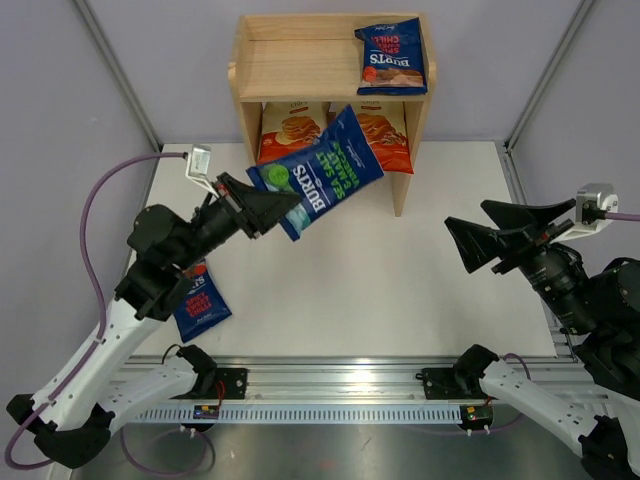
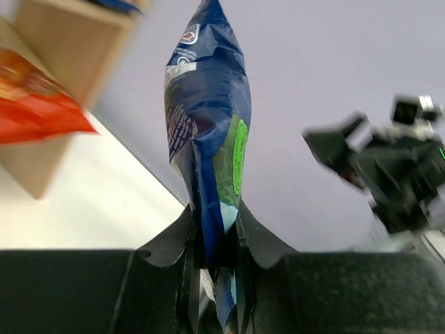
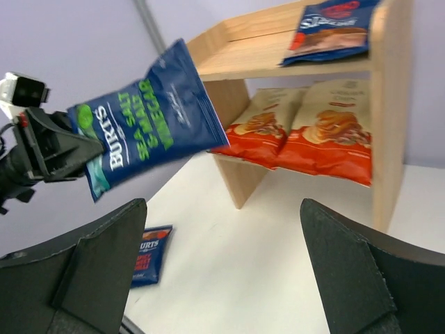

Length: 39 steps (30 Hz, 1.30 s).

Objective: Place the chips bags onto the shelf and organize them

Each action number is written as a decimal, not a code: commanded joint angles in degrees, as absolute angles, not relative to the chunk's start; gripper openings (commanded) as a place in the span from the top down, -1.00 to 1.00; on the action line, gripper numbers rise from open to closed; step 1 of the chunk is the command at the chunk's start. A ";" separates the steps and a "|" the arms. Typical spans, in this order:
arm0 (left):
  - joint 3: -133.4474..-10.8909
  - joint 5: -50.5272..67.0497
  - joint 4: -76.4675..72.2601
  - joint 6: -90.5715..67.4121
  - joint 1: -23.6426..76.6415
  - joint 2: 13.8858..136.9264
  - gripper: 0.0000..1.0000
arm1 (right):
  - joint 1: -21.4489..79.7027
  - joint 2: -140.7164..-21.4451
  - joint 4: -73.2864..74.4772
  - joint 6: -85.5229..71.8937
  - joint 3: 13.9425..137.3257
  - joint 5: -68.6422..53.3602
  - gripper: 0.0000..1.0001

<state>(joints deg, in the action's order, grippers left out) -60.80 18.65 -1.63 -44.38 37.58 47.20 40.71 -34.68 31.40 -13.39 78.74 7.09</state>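
Close to the near edge of the tabletop [image 1: 400, 300], by its left side, a small dark blue Burts bag with a red label [image 1: 202, 302] is lying flat, partly hiding under the left arm. A bit farther in, the left claw [image 2: 215, 236] is pinching the bottom end of the dark blue Burts bag [image 1: 318, 172] with green lettering and holding it up in the air, off the tabletop. This bag is tilting, with its top end pointing at the front of the shelf [image 1: 290, 65]. Over by the right edge, the right claw [image 3: 222, 202] is hanging with its two fingers spread wide apart and nothing between them. The wooden shelf is standing at the middle of the far edge. On its lower level, two cream and orange Cassava Chips bags [image 1: 385, 135] are leaning side by side. On its top level, at the right end, another dark blue Burts bag [image 1: 392, 58] is lying flat.
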 commanded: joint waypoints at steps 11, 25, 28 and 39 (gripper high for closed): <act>-86.73 -16.93 0.27 -58.70 27.60 68.43 0.81 | 40.61 -31.03 31.82 -25.39 73.31 16.71 -0.99; -103.71 -31.88 -6.41 -70.14 31.45 93.51 0.86 | 40.61 -26.64 32.08 -30.14 71.46 15.03 -0.99; -108.62 -37.77 -5.10 -67.24 35.05 97.36 0.85 | 40.61 -25.49 31.90 -30.94 71.10 14.86 -0.99; -122.35 -44.21 6.68 -71.27 39.37 107.93 0.75 | 40.61 -20.31 34.80 -33.31 71.28 16.08 -0.99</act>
